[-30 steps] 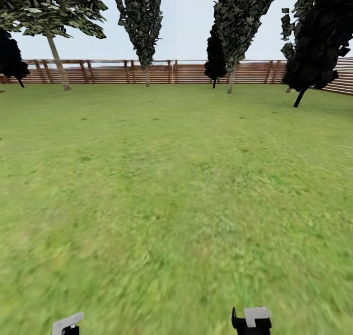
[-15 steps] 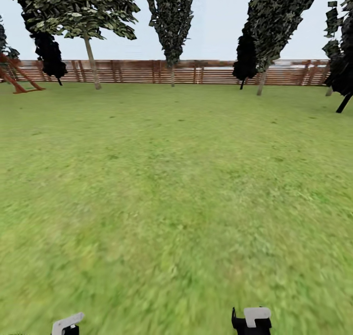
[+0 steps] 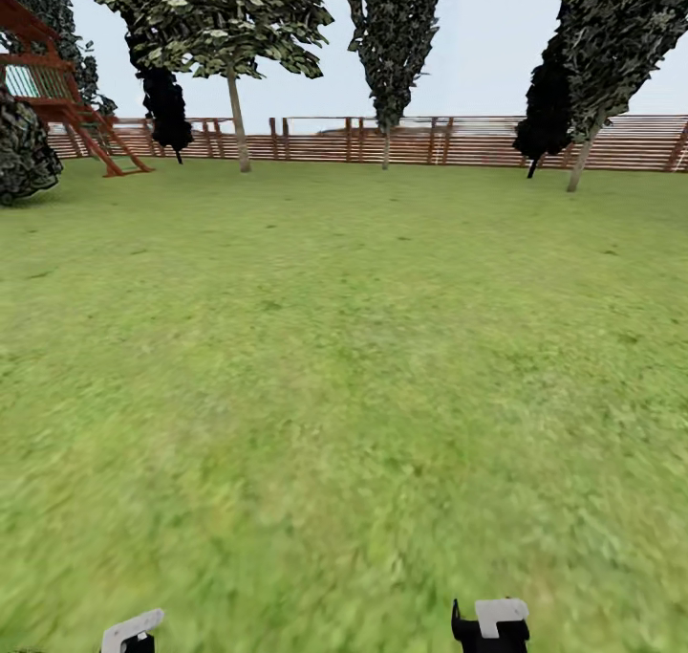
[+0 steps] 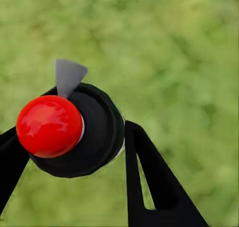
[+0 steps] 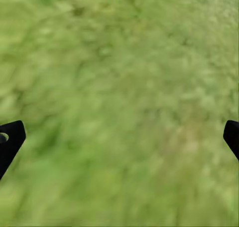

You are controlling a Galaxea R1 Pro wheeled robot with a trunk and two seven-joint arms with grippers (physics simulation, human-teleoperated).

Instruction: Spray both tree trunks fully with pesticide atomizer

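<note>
**Atomizer in your left jaws, open lawn ahead**

Head view, left to right: red-brown play frame (image 3: 57, 89) at far left with a dark shrub (image 3: 24, 156) in front of it; a leafy tree with a pale thin trunk (image 3: 237, 122) next; a dark narrow cypress (image 3: 392, 41) near centre; two more dark trees (image 3: 583, 70) at right; slatted wooden fence (image 3: 459, 141) runs behind them all; the floor (image 3: 344, 366) is blurry green grass from the fence to your arms.

Your left gripper (image 4: 69, 157): jaws clamped on the pesticide atomizer (image 4: 79, 129); you see it end-on as a black round body with a shiny red cap and a small grey nozzle tab, held above the grass; one black finger (image 4: 149, 182) touches its side, the other is at the picture edge.

Your right gripper (image 5: 119, 137): jaws wide apart, nothing between them, just grass below; tips sit at opposite picture edges.

Both wrists show as grey-and-black bits at the bottom of the head view.
</note>
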